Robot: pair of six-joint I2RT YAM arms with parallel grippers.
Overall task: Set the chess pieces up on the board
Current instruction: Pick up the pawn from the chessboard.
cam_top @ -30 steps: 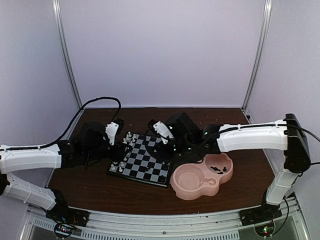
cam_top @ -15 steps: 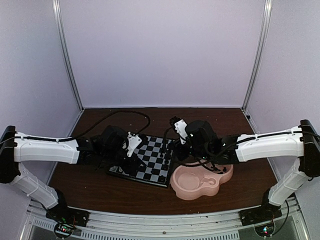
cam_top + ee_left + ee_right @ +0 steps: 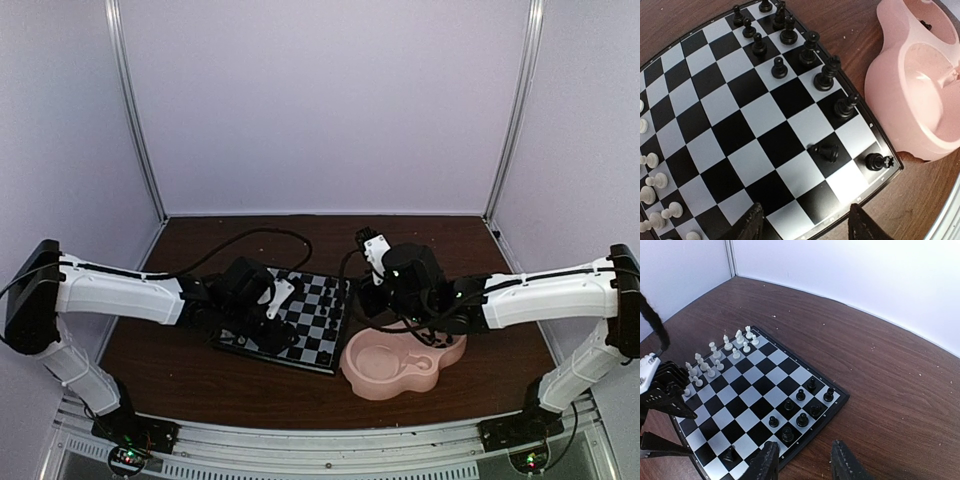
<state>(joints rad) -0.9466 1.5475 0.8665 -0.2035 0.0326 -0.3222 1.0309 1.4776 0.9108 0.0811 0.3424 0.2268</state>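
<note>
Top external view: two arms reach across a brown bench [image 3: 455, 240] to the board [image 3: 322, 312], which lies mid-frame with a pink dish [image 3: 372, 385] touching or just beside its lower right corner.

Left wrist view: the left gripper [image 3: 806, 216] hovers over the board's bottom edge, its fingers spread with nothing between them. The white chessmen [image 3: 650, 192] stand in rows down the left edge of the frame. The black chessmen [image 3: 785, 35] are bunched unevenly at upper centre, with a few strung along the board's right edge. A toppled black piece [image 3: 825, 151] lies on its side on a dark square near the lower right corner.

Right wrist view: the right gripper [image 3: 804, 454] hangs above the bench just off the board's black side, fingers apart and empty.

White looks essentially arranged, so the black side is likely the work in hand. A sensible next move is for the left gripper to drop onto the toppled piece, pinch it narrowly without nudging its neighbours, and stand it upright on its home square.
</note>
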